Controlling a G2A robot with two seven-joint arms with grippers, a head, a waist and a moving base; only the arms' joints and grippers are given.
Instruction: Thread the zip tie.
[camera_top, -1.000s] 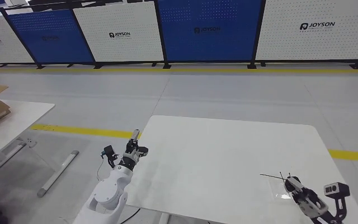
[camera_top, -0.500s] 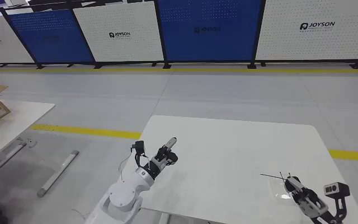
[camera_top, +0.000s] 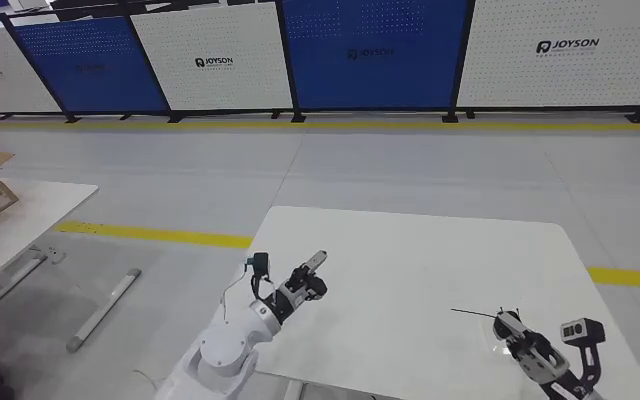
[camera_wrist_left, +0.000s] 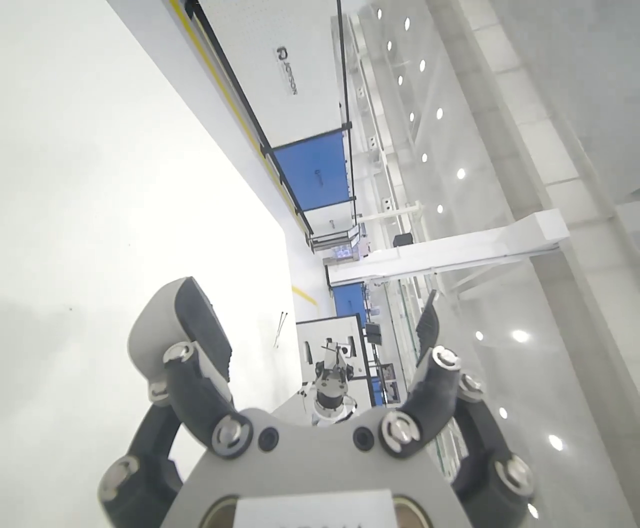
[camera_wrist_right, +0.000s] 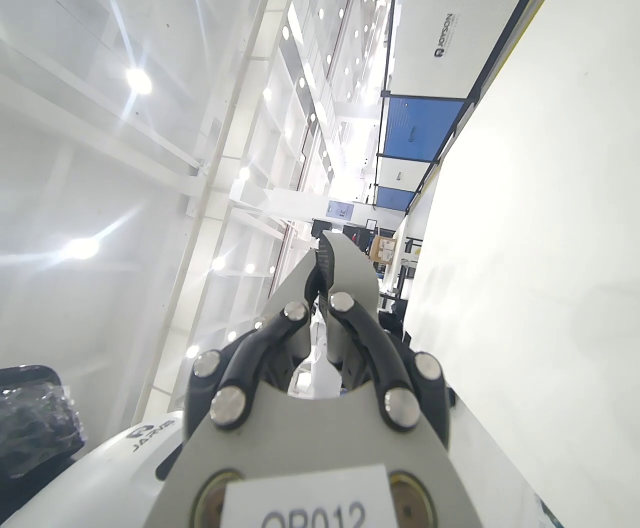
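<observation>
A thin black zip tie (camera_top: 473, 314) sticks out leftward over the white table (camera_top: 400, 250) from my right gripper (camera_top: 503, 321) near the front right corner. That gripper (camera_wrist_right: 324, 250) is shut, its fingers pressed together on the tie's end, which is hidden between them. My left gripper (camera_top: 313, 263) is above the table's front left part, well apart from the tie. In the left wrist view it (camera_wrist_left: 315, 310) stands open with nothing between its fingers, and the zip tie (camera_wrist_left: 281, 327) shows far off as a short dark line at the right gripper's fingertips.
The table's left edge (camera_top: 262, 240) runs just behind my left arm and the front edge lies close under both arms. A wide bare stretch of tabletop separates the two grippers. Another white table (camera_top: 40, 205) stands off to the far left.
My left arm has swung right, from the table's left edge to over the tabletop. My right gripper has shifted slightly left, carrying the zip tie with it.
</observation>
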